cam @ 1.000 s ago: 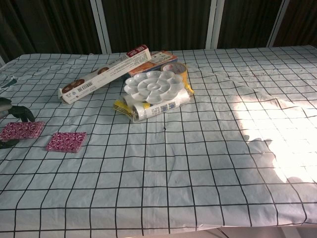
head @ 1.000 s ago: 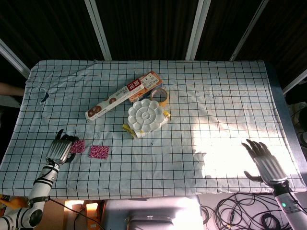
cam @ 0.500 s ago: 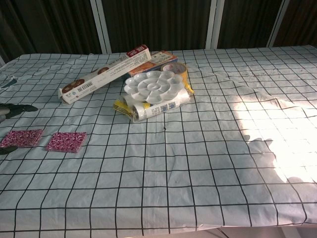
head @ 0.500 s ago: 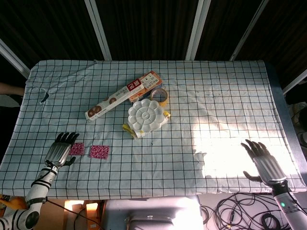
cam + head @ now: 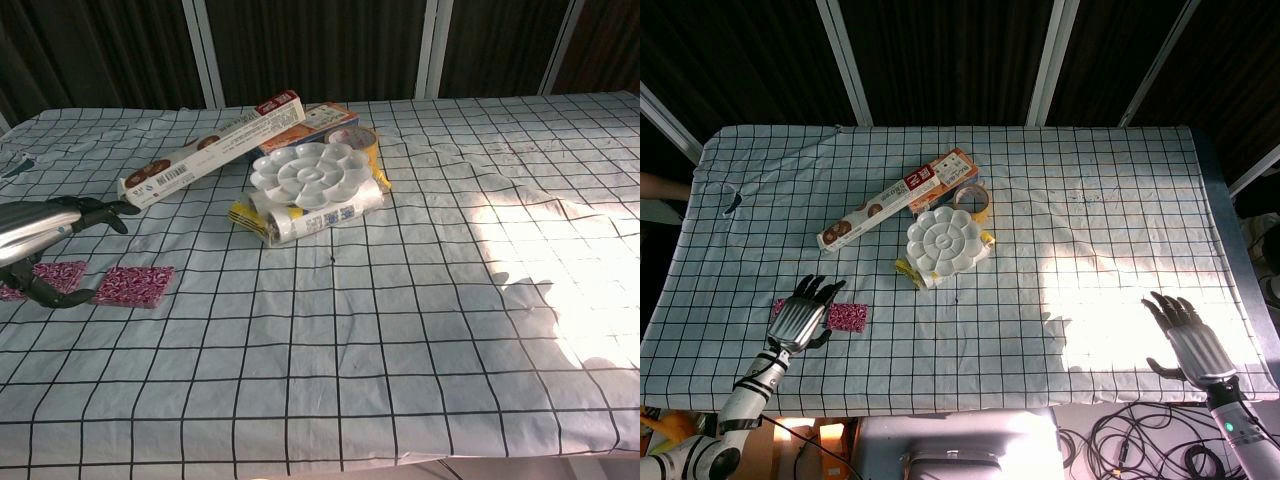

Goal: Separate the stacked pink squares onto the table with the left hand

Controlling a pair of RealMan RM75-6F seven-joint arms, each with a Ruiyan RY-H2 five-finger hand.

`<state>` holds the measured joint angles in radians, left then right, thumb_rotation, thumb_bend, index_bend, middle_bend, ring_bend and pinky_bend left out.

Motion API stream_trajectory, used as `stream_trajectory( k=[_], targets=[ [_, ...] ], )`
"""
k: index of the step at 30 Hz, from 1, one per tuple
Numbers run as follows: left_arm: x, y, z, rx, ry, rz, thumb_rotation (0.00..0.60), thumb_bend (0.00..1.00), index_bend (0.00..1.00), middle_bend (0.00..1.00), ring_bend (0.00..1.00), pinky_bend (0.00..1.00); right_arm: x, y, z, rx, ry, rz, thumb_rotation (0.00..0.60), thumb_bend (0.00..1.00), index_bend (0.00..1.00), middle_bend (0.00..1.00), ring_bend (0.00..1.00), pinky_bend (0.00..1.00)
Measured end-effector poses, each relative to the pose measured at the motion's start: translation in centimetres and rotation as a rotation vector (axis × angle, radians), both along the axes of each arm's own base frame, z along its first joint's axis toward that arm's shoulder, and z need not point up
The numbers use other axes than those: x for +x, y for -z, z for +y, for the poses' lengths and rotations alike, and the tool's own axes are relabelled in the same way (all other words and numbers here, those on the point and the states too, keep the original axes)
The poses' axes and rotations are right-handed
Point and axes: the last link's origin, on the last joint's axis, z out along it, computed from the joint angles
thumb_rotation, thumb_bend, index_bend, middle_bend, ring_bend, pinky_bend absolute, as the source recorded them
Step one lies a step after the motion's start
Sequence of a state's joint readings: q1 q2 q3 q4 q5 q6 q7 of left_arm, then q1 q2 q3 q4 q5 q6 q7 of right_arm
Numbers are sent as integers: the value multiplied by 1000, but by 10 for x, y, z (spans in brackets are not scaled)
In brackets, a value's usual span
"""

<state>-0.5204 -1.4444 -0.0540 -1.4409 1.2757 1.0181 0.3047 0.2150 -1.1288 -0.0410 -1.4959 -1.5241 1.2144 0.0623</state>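
From the head camera, the left hand [image 5: 801, 318] hovers with fingers spread and empty over the near-left part of the desk [image 5: 1090, 230], covering one pink square; the other pink square [image 5: 849, 317] lies just beside its fingertips. The right hand [image 5: 1188, 340] hovers open at the near-right edge. From the chest camera, the left hand [image 5: 40, 235] hangs above two separate pink squares [image 5: 133, 285], lying side by side, in front of the long foil box [image 5: 210, 148] and white paint palette [image 5: 312, 175].

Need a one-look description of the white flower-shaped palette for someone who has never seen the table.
On the checked tablecloth, find the clutter near the middle. The palette sits at its front, beside the long printed box and the tape roll. It alone is plain white and round, with petal-like wells.
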Motion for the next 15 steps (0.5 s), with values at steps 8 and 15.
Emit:
stream_trajectory(
  k=[8, 15],
  targets=[
    [5, 23, -3, -45, -15, 80, 600, 314, 55, 154, 0, 0, 0, -2, 1, 3, 0, -9, 600, 194, 0, 0, 0, 0],
    [4, 32, -2, -48, -26, 97, 600, 314, 94, 174, 0, 0, 0, -2, 3, 15, 3, -9, 600, 194, 0, 0, 0, 0]
  ],
)
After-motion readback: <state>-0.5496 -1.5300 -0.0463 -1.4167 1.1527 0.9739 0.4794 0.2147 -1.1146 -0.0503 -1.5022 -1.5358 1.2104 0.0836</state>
